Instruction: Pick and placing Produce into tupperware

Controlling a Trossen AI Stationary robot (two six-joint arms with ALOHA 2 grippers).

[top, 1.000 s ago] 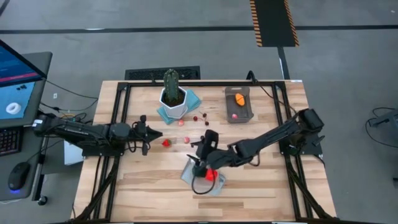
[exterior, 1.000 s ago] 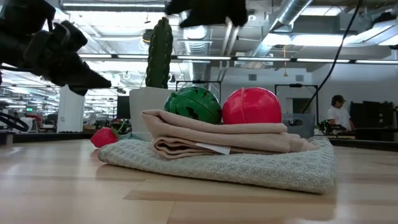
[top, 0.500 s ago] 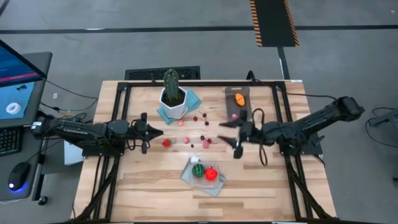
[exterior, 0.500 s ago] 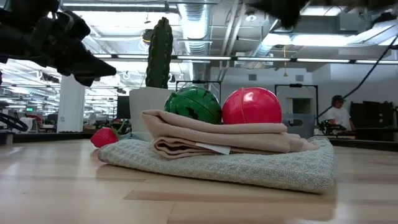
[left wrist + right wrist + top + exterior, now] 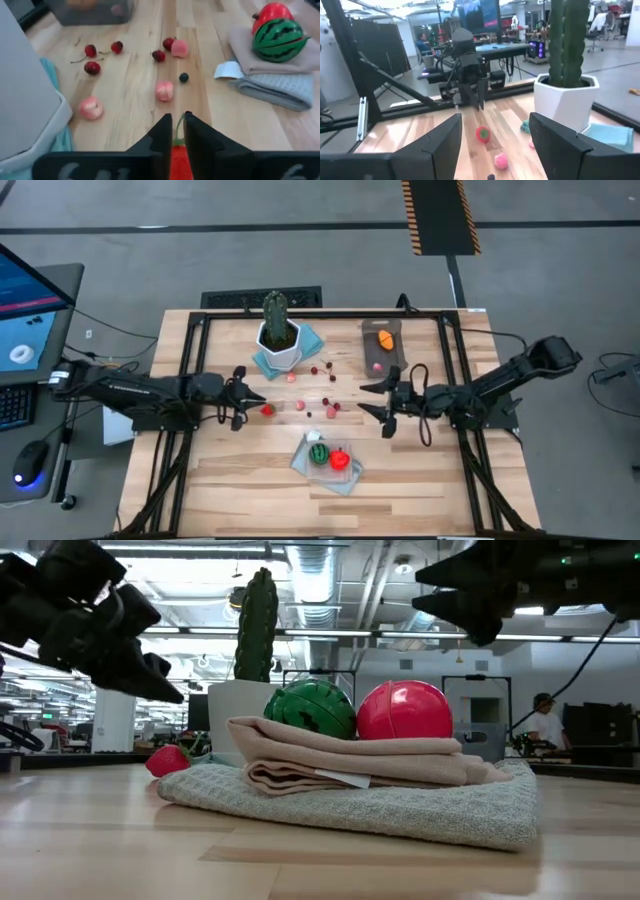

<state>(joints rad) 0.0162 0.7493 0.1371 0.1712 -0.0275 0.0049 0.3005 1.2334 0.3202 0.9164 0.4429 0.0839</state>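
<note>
Inside the tupperware (image 5: 399, 356), close to the table's (image 5: 420, 490) far edge: an orange piece (image 5: 385, 338) and a small pink piece (image 5: 377, 366). Just off its left-arm side, loose on the wood: dark red cherries (image 5: 322, 370) and pink bits (image 5: 308, 412). Farther that way, well apart from the tupperware: a red strawberry (image 5: 267, 409), with the left gripper (image 5: 258, 398) poised just over it, fingers all but closed to a slit, gripping nothing. Near the tupperware, toward the table's front: the right gripper (image 5: 372, 400), raised above the wood, spread wide, empty. Farther front from the tupperware: a striped green melon (image 5: 318, 452) and a red ball (image 5: 339, 460) touching atop a folded cloth (image 5: 305, 463). Broad bare wood beyond that cloth and along the front edge.
</note>
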